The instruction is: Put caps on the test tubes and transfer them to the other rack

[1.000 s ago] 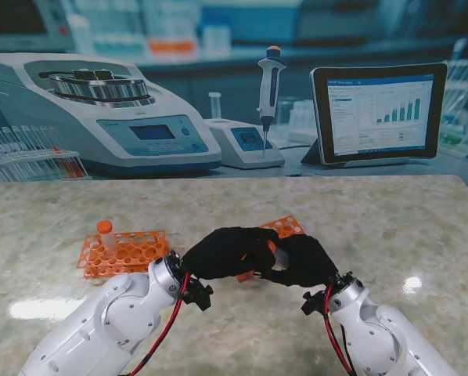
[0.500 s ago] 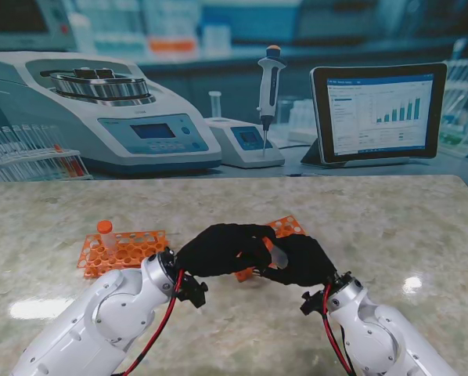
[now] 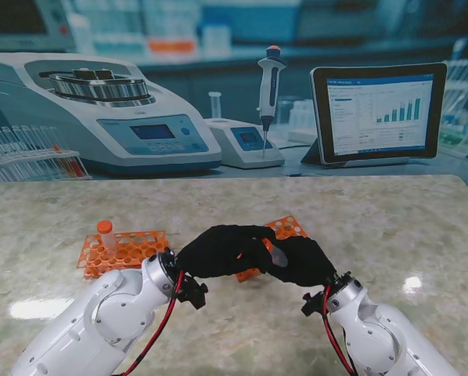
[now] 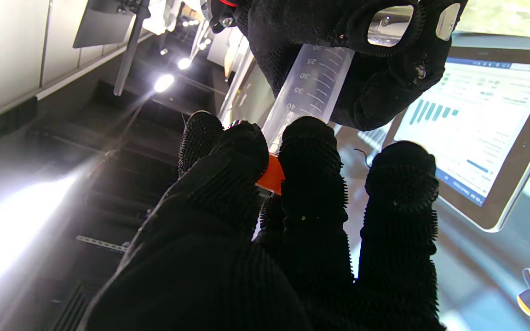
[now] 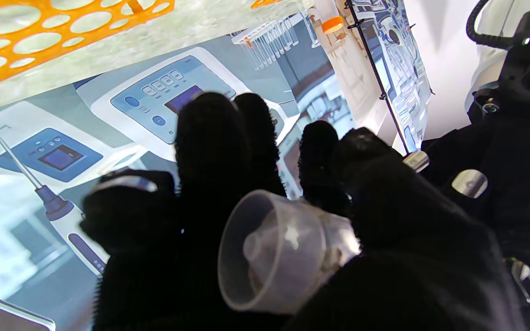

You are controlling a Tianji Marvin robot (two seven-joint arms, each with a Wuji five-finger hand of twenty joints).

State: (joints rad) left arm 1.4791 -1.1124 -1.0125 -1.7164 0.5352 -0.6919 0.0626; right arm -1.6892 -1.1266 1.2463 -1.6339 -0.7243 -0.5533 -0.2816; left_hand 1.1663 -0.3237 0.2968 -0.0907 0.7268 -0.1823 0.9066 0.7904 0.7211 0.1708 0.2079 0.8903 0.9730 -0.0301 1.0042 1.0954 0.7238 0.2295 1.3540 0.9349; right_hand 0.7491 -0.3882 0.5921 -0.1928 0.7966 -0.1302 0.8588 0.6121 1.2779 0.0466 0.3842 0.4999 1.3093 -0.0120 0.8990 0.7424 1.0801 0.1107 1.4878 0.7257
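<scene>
Stand view: one capped tube [image 3: 106, 234] racked. Right hand [image 3: 303, 262] grips tube [image 4: 308, 89]; left hand [image 3: 222, 251] pinches cap [image 4: 272, 174] at mouth. Capping underway, transfer pending.

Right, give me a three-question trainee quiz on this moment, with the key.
1. True or false: the right hand holds the clear test tube.
2. What colour is the cap between the left hand fingers?
A. blue
B. orange
C. white
3. Fill in: a capped tube stands in the orange rack on the robot's ____.

Key: 1 true; 2 B; 3 left.
</scene>
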